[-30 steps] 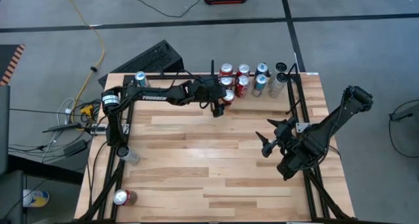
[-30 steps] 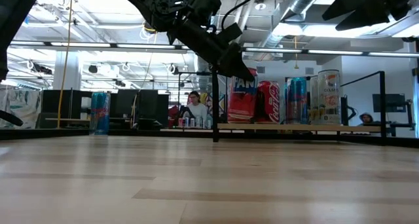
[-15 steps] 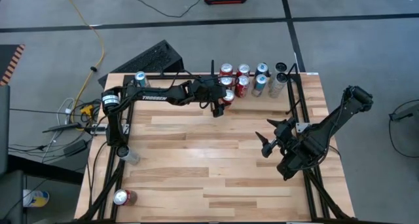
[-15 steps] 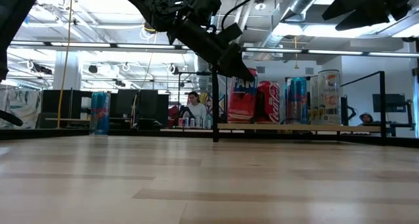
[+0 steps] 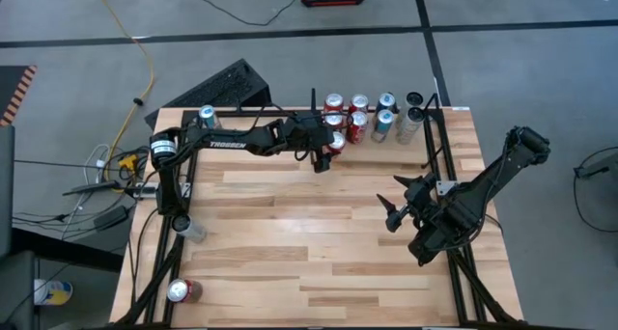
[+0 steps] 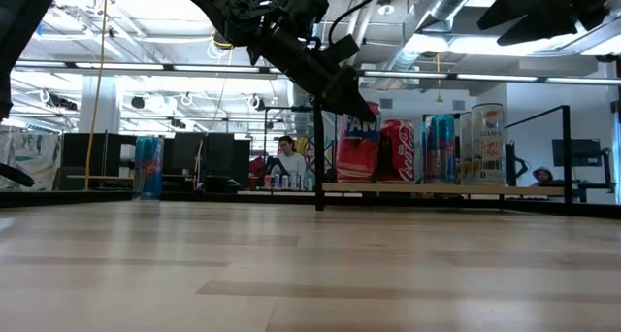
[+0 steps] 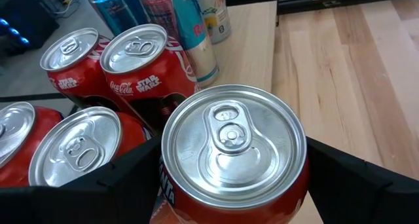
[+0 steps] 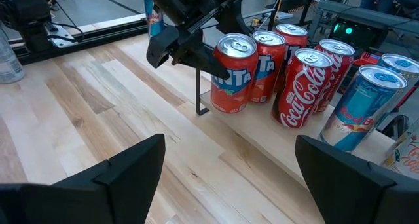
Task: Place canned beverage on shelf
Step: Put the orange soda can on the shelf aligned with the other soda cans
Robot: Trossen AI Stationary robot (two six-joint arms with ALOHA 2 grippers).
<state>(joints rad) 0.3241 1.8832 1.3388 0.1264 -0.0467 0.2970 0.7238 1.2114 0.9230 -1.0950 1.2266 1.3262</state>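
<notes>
Orange Fanta can (image 8: pixel 234 73) sits at light wood shelf's (image 8: pixel 275 142) left end w/ left gripper (image 7: pixel 229 178) clamped round it, no shift vs half-sec ago, so release pending; right gripper (image 8: pixel 222 178) spread wide, idle.

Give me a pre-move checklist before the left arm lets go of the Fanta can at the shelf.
1. Left gripper grips the Fanta can, fingers on both sides: ok.
2. Can upright: ok.
3. Can base resting on the shelf: cannot tell.
4. Can is shelf-side of the black divider bar: ok.
5. Gap to the neighbouring Fanta can: cannot tell; they look very close.
6. Right gripper waits open over the table, well clear: ok.
</notes>
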